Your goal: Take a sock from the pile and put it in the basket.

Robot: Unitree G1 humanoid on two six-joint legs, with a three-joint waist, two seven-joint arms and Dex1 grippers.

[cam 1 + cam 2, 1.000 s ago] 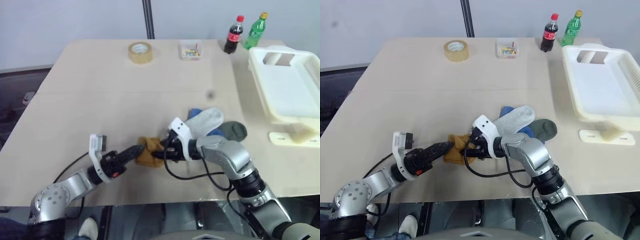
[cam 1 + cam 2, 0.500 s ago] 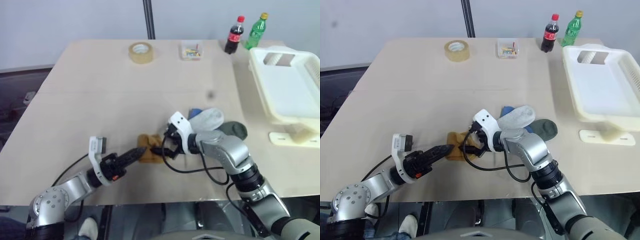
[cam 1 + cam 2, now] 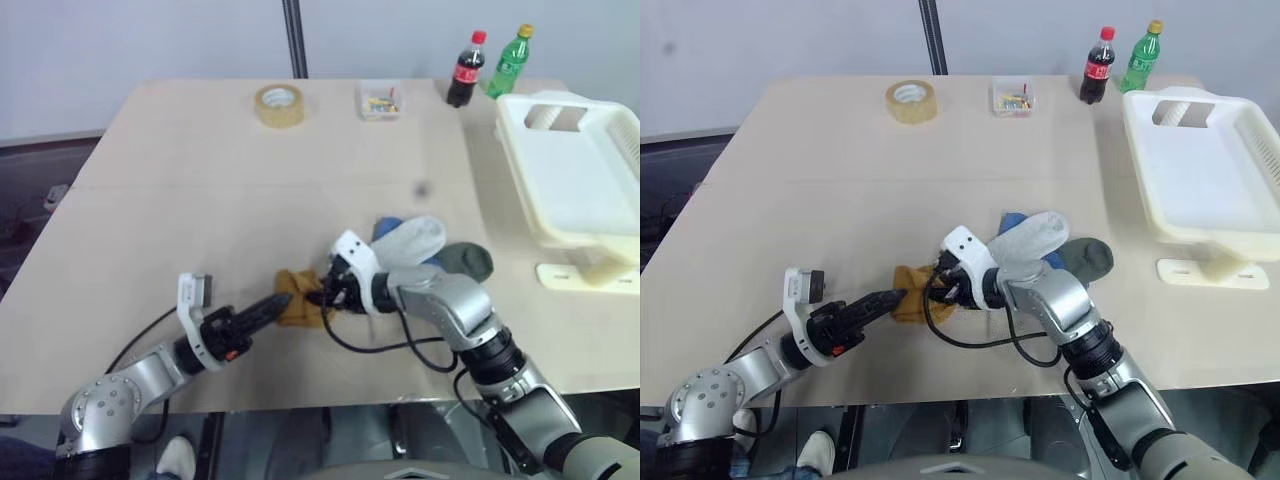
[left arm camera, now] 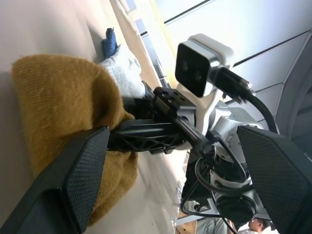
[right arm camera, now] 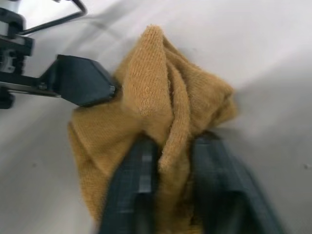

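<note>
My left gripper (image 3: 278, 303) lies low over the near part of the table (image 3: 180, 200), forearm stretched forward and rightward, fingers spread wide; one fingertip touches the near-left edge of the sock (image 3: 300, 308), nothing held

My right arm comes in from the near right, elbow bent, wrist turned to point leftward and slightly down. My right gripper (image 5: 168, 161) is pinched onto a raised fold of the sock; in the right wrist view the mustard fabric bunches up between the two fingers (image 5: 139, 170)

The sock sits on the table between my two grippers, crumpled, just left of the pile (image 3: 430, 250), still on the tabletop, well apart from the basket (image 3: 575, 170)

Pile: light grey sock (image 3: 412, 240) on top, blue sock (image 3: 388, 228) peeking behind it, dark green sock (image 3: 468, 262) at the right

Basket stands at the far right, on the table's edge

Far edge of the table: tape roll (image 3: 280, 104), small clear box (image 3: 381, 101), cola bottle (image 3: 466, 69), green bottle (image 3: 510, 62)
</note>
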